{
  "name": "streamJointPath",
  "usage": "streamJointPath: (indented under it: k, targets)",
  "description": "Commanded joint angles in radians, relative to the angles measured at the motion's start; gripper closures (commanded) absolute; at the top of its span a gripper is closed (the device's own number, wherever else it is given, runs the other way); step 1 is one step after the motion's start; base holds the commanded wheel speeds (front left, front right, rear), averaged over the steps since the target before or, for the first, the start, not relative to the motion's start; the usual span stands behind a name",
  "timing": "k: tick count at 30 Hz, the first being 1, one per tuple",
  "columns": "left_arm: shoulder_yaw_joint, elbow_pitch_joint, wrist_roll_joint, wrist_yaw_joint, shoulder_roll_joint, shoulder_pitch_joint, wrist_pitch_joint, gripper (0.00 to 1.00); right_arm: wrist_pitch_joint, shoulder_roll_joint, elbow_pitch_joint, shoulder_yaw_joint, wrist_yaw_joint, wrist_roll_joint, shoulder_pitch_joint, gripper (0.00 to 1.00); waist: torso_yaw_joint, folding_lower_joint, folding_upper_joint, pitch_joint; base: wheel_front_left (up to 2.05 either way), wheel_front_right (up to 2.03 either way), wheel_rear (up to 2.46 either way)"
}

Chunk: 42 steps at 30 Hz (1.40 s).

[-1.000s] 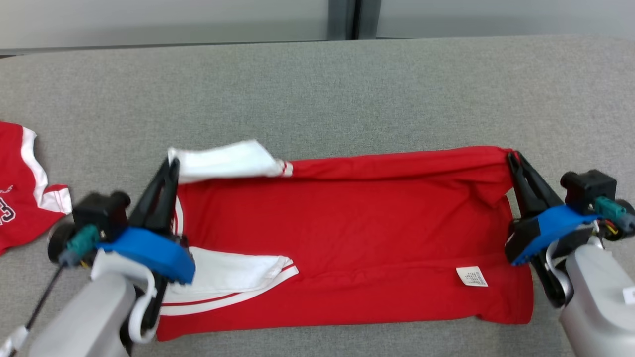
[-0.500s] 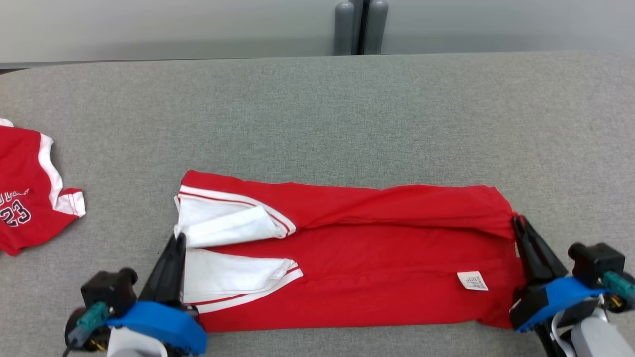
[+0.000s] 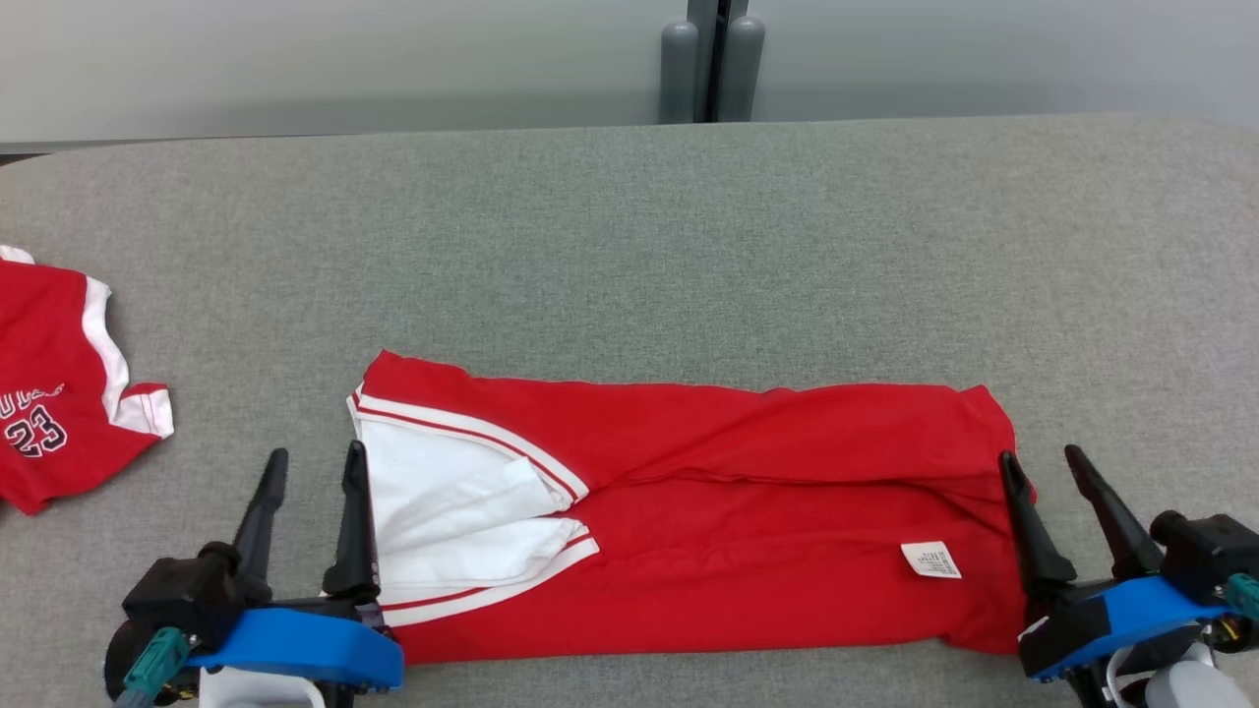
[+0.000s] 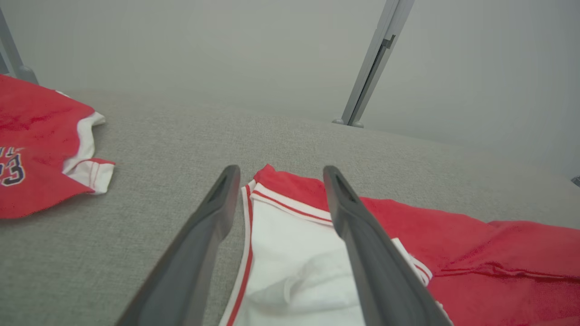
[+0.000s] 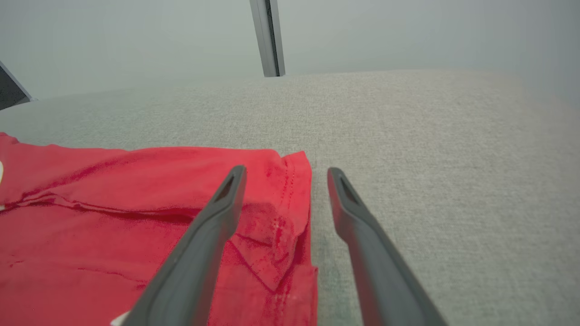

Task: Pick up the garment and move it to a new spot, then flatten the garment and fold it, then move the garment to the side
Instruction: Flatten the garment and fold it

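Observation:
The garment (image 3: 748, 511) is a red shirt with white, red-striped sleeves, folded lengthwise into a long band on the grey table (image 3: 629, 246). A white label (image 3: 930, 560) shows near its right end. My left gripper (image 3: 313, 460) stands open at the band's left end, with one finger over the white sleeve (image 4: 294, 262) and the other over the bare table. At the right end my right gripper (image 3: 1045, 464) is open too, straddling the red hem (image 5: 294, 199). Nothing is held by either gripper.
A second red jersey (image 3: 49, 393) with the number 23 lies at the table's left edge. A grey post (image 3: 713, 59) rises behind the table's far edge, against a pale wall.
Both grippers have opened and let go of the garment's far edge after folding it toward me. The garment now lies as a narrower band. The head camera has tilted.

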Motion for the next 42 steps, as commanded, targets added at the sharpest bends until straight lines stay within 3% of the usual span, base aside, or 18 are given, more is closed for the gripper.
streamJointPath:
  k: [1, 5, 11, 18, 28, 29, 30, 31, 37, 42]
  targets:
    - [0.042, -0.015, 0.046, -0.003, -0.014, 0.021, -0.004, 0.0, -0.004, 0.0, -0.022, -0.015, 0.0, 0.019, 0.012, 0.0, -0.002, 0.0, 0.0, -0.006, 0.0, 0.0, 0.0]
    - [0.169, -0.056, 0.17, -0.01, -0.078, 0.055, -0.004, 0.0, -0.004, -0.006, -0.032, -0.039, 0.0, 0.03, 0.001, 0.0, -0.006, 0.0, 0.0, -0.019, 0.0, 0.0, 0.0]
    - [0.317, -0.097, 0.364, -0.012, -0.17, 0.109, -0.004, 0.0, 0.027, 0.012, 0.05, -0.053, 0.0, -0.005, -0.05, 0.0, 0.0, 0.0, 0.0, -0.034, 0.0, 0.0, 0.0]
    - [0.377, -0.052, 0.52, -0.039, -0.218, 0.143, -0.004, 0.0, 0.066, 0.038, 0.16, -0.046, 0.0, -0.002, -0.086, 0.0, 0.017, 0.0, 0.0, -0.035, 0.0, 0.0, 0.0]
    - [0.432, -0.007, 0.601, -0.074, -0.274, 0.142, -0.004, 0.0, 0.109, 0.061, 0.307, -0.013, 0.0, 0.009, -0.103, 0.0, 0.031, 0.0, 0.0, -0.032, 0.0, 0.0, 0.0]
    - [0.435, -0.001, 0.611, -0.075, -0.276, 0.14, -0.004, 0.0, 0.112, 0.068, 0.315, -0.006, 0.0, 0.02, -0.102, 0.17, 0.032, 0.0, 0.0, -0.032, 0.0, 0.0, 0.0]
    - [0.438, 0.001, 0.616, -0.077, -0.28, 0.137, -0.004, 0.0, 0.111, 0.073, 0.318, 0.001, 0.0, 0.033, -0.104, 0.73, 0.033, 0.0, 0.0, -0.031, 0.0, 0.0, 0.0]
    - [0.442, 0.003, 0.622, -0.08, -0.282, 0.133, -0.004, 0.0, 0.109, 0.079, 0.319, 0.01, 0.001, 0.045, -0.106, 1.0, 0.033, 0.0, 0.0, -0.031, 0.0, 0.0, 0.0]
    - [0.454, 0.015, 0.646, -0.092, -0.295, 0.126, -0.004, 0.0, 0.078, 0.067, 0.308, 0.037, 0.001, 0.089, -0.117, 1.0, 0.028, 0.0, 0.0, -0.035, 0.0, 0.0, 0.0]
    - [0.468, 0.019, 0.656, -0.099, -0.304, 0.125, -0.004, 0.0, 0.048, -0.016, 0.313, -0.027, 0.0, 0.111, -0.134, 1.0, 0.021, 0.0, 0.0, -0.042, 0.0, 0.0, 0.0]
